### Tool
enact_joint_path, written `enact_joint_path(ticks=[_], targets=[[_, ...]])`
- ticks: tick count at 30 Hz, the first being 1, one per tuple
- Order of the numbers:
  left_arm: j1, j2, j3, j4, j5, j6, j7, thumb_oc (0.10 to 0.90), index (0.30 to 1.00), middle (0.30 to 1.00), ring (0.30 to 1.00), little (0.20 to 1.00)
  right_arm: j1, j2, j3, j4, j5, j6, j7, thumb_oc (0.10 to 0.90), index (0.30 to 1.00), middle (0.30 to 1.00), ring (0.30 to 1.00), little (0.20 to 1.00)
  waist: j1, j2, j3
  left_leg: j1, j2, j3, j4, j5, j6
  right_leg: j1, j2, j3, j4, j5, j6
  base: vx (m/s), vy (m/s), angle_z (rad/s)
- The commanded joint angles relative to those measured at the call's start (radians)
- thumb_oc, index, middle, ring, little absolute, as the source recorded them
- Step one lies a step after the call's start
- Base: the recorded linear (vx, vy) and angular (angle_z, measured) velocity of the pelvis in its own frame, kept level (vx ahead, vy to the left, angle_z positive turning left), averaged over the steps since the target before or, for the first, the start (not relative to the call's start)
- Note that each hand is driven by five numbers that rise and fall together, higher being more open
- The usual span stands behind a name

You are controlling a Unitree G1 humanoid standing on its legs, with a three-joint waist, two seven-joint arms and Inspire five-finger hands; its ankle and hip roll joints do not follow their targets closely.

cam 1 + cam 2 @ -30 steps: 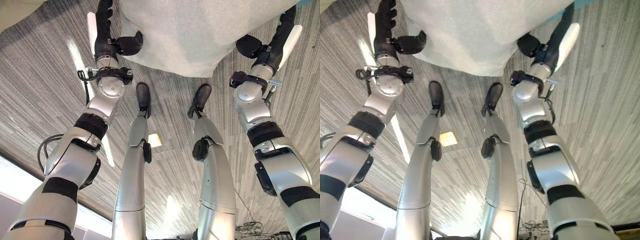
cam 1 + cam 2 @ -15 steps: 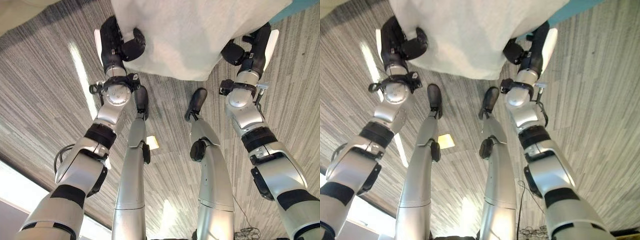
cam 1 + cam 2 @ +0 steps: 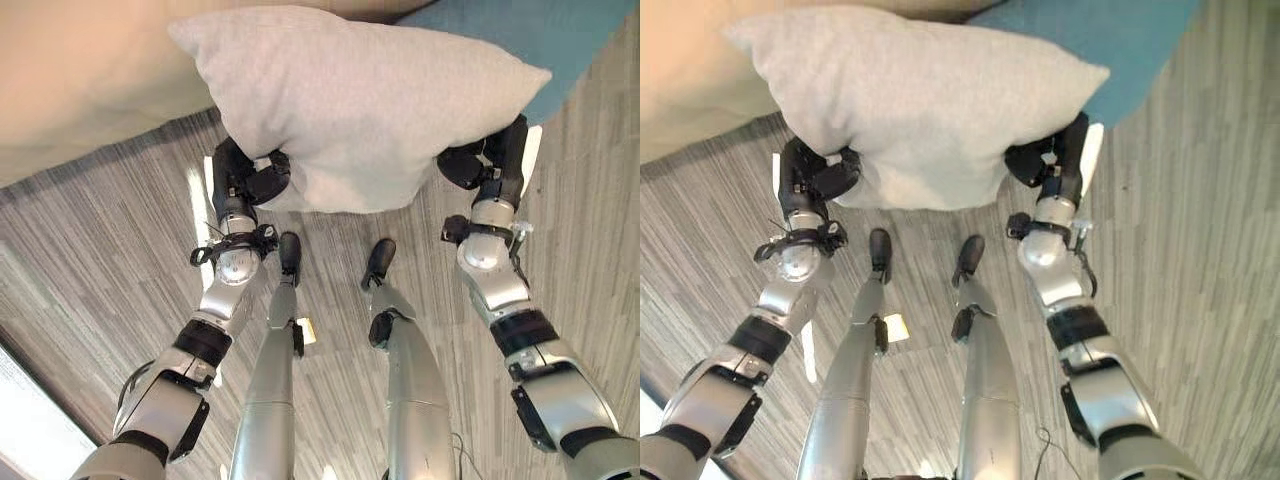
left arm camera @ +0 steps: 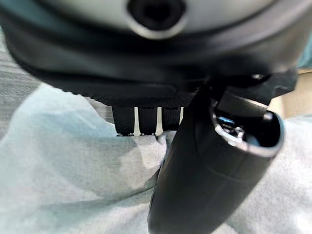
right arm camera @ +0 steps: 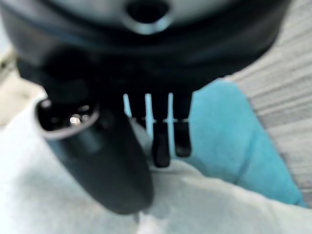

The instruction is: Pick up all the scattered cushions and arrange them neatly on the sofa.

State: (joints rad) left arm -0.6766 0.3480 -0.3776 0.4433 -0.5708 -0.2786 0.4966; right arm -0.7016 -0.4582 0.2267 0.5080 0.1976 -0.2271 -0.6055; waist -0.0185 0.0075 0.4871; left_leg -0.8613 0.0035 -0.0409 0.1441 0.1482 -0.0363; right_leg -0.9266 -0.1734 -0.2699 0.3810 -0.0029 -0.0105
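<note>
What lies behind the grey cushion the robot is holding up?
Behind the grey cushion, a teal cushion shows on its right and a beige sofa on its left. Whatever lies directly behind its middle is covered.

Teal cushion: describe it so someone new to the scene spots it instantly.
Start at the beige sofa along the far edge of the striped grey floor. In front of it both hands, left hand and right hand, hold up a pale grey cushion. The teal cushion lies behind that one's right corner, the only blue-green thing here.
</note>
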Motion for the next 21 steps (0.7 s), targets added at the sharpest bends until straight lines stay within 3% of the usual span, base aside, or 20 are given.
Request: enact_joint_path(ticks=[1,2,10,13,18,21], targets=[[0.028,-0.107,-0.060,-0.146,0.096,-0.102,-0.122,0.400,0.300,0.300,0.300,0.300,0.108,0.064,0.059,-0.142,-0.066,-0.100,0.075,0.400,0.300,0.300,0.300,0.300,-0.002,0.013,-0.099,0.102,-0.051,-0.020,0.044,-0.167,-0.009,0.152,0.032,0.018,-0.137,0.006,0.125,-0.04,-0.005,-0.03],[0.104,-0.118,-0.068,-0.165,0.079,-0.098,-0.152,0.400,0.300,0.300,0.300,0.300,0.203,0.088,0.050,-0.174,-0.056,-0.101,0.101,0.400,0.300,0.300,0.300,0.300,-0.002,0.006,-0.110,0.167,-0.054,-0.013,0.015,-0.135,-0.007,0.222,0.026,0.000,-0.172,0.034,0.119,0.00,0.000,0.00],[0.339,-0.092,-0.068,-0.217,0.052,-0.076,-0.225,0.400,0.300,0.300,0.300,0.300,0.456,0.091,0.035,-0.264,-0.066,-0.081,0.190,0.400,0.300,0.300,0.300,0.300,0.013,0.000,-0.168,0.438,-0.050,-0.014,-0.095,-0.124,-0.005,0.498,0.042,-0.028,-0.257,0.021,0.123,0.06,-0.014,-0.01],[0.444,-0.075,-0.065,-0.223,0.050,-0.060,-0.251,0.400,0.300,0.300,0.300,0.300,0.550,0.079,0.031,-0.297,-0.093,-0.071,0.223,0.400,0.300,0.300,0.300,0.300,0.019,-0.001,-0.218,0.551,-0.041,-0.009,-0.138,-0.123,-0.005,0.622,0.056,-0.036,-0.296,0.004,0.122,0.14,-0.025,-0.04],[0.521,-0.068,-0.052,-0.229,0.052,-0.044,-0.272,0.400,0.300,0.300,0.300,0.300,0.631,0.074,0.005,-0.323,-0.095,-0.064,0.248,0.400,0.300,0.300,0.300,0.300,0.029,-0.002,-0.261,0.627,-0.039,-0.020,-0.110,-0.146,-0.015,0.741,0.071,-0.047,-0.333,-0.028,0.113,0.11,-0.048,0.13],[0.574,-0.070,-0.040,-0.244,0.044,-0.038,-0.283,0.400,0.300,0.300,0.300,0.300,0.698,0.064,-0.027,-0.335,-0.091,-0.064,0.259,0.400,0.300,0.300,0.300,0.300,0.036,-0.017,-0.296,0.655,-0.048,-0.030,-0.054,-0.181,-0.019,0.819,0.077,-0.062,-0.360,-0.044,0.103,0.12,-0.060,0.44]])
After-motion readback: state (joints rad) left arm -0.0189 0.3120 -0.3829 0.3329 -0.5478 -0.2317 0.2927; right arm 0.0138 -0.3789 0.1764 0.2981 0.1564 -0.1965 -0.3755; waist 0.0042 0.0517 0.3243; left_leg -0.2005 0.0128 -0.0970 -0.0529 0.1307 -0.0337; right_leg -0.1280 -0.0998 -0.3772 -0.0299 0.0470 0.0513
